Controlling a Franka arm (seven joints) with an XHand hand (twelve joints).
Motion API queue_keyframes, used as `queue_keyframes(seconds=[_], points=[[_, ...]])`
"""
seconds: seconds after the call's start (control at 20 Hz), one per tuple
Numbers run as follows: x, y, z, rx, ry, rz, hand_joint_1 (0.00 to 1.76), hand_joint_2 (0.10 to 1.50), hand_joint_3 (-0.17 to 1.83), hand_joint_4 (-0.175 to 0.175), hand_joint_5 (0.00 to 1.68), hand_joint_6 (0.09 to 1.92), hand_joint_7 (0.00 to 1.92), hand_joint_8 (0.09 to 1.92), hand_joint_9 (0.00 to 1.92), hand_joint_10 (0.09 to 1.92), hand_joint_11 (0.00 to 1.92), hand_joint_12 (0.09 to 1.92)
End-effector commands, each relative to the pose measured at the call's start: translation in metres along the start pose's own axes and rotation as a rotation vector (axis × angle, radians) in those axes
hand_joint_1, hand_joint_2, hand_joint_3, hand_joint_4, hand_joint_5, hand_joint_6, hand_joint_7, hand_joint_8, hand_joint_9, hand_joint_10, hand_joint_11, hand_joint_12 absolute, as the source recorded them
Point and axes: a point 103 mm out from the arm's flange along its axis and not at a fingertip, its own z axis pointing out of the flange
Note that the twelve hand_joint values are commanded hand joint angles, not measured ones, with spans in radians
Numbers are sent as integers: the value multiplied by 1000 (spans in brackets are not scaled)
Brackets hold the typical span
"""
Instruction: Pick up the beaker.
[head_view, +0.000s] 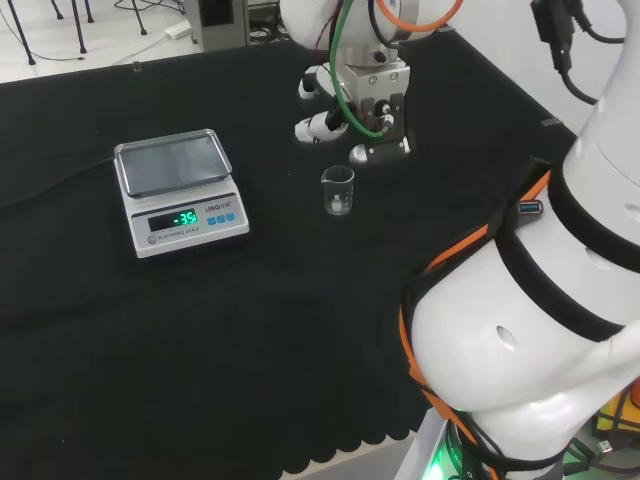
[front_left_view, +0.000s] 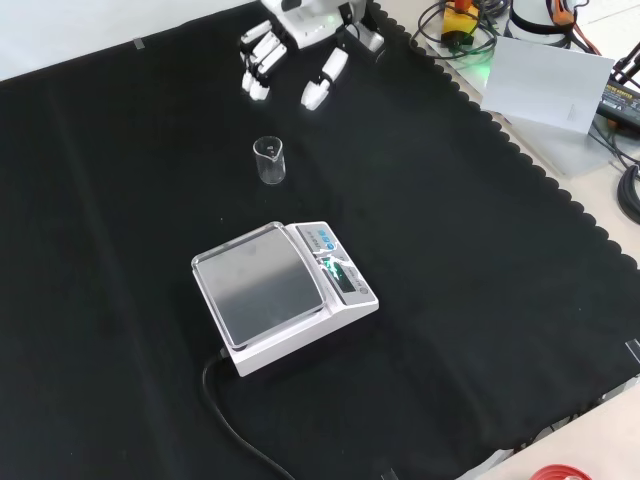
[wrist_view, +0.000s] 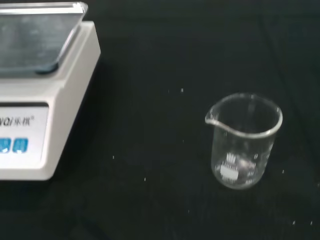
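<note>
The beaker (head_view: 338, 190) stands upright on the bench (head_view: 300, 330), apart from the hand (head_view: 350, 125), whose fingers (front_left_view: 258, 72) hang relaxed and hold nothing. A scale (head_view: 180, 190) sits nearby, its tray bare.

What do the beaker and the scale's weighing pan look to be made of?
Beaker: clear glass or plastic, glossy; the black cloth shows through its wall, with bright rim highlights. Weighing pan of the scale: apparently brushed metal, grey with a dull sheen, on a white, likely plastic body.
</note>
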Motion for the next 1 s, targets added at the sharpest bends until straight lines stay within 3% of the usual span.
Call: queue_keyframes(seconds=[0.05, 0.2, 0.45, 0.85, 1.0], points=[[-7, 9, 22, 50, 38, 6, 798, 1034, -175, -35, 333, 465, 165, 631, 103, 800, 7, 1393], [-9, 7, 31, 62, 37, 8, 792, 1031, -175, -35, 334, 451, 136, 626, 25, 819, 0, 1363], [-9, 3, 38, 88, 21, 3, 791, 1031, -175, -38, 346, 451, 136, 626, 50, 839, 0, 1383], [-8, 1, 56, 203, 16, -19, 824, 964, -175, -36, 234, 389, 71, 601, 131, 834, 0, 1469], [-8, 0, 63, 241, -3, -26, 786, 924, -175, -33, 216, 250, 21, 604, 103, 832, 0, 1453]])
